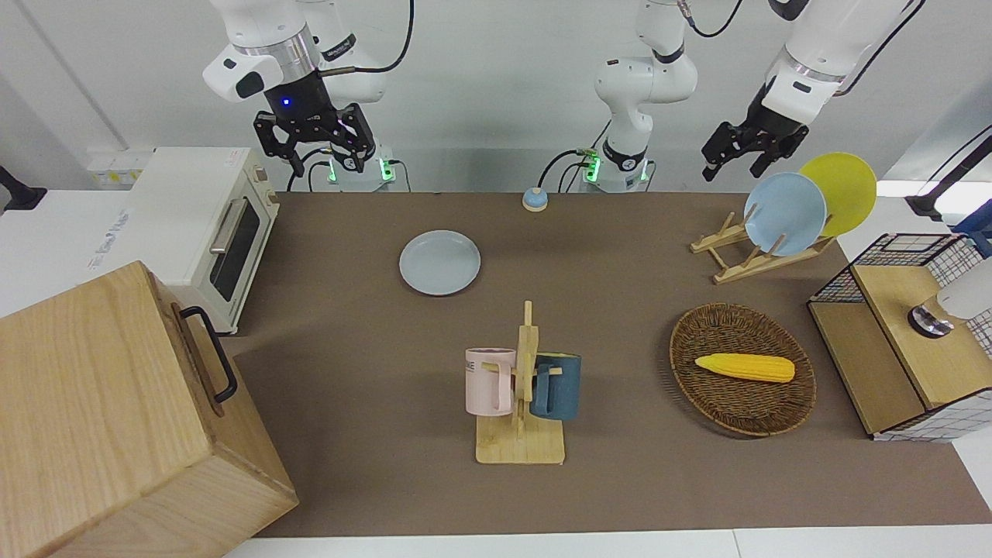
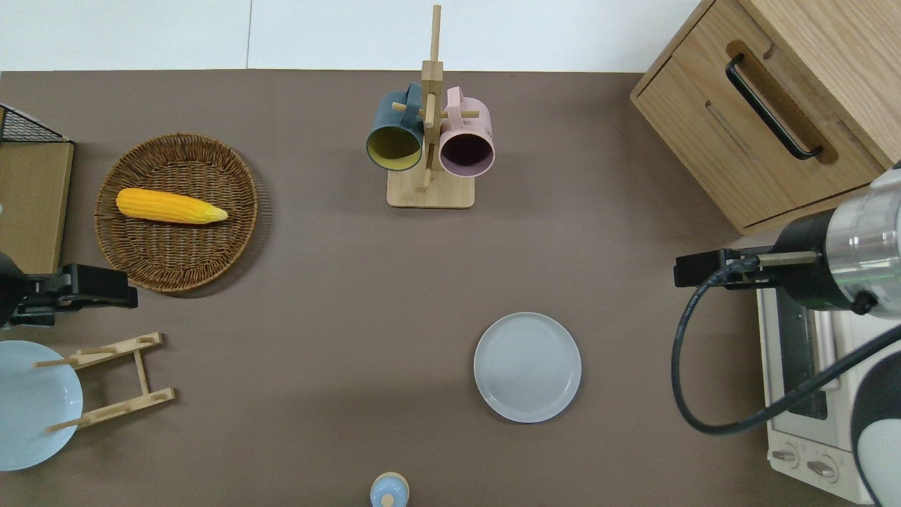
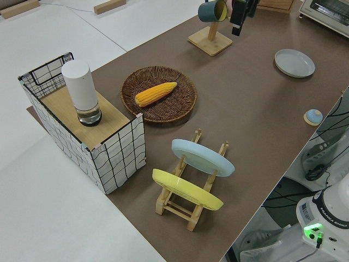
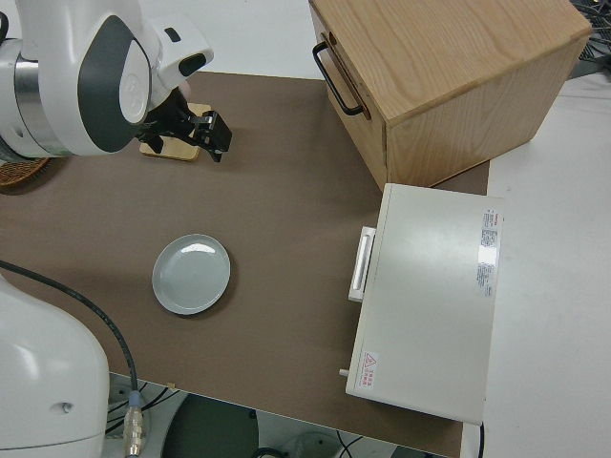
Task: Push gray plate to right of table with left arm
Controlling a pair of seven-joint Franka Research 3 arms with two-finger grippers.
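The gray plate lies flat on the brown table, nearer to the robots than the mug stand and toward the right arm's end. My left gripper hangs open in the air with nothing in it, over the strip between the wicker basket and the plate rack, well apart from the gray plate. The right arm is parked, its gripper open and empty.
A wooden stand with a pink and a blue mug sits mid-table. A wicker basket holds a corn cob. A rack carries a sky-blue and a yellow plate. A toaster oven, wooden cabinet and wire crate line the ends.
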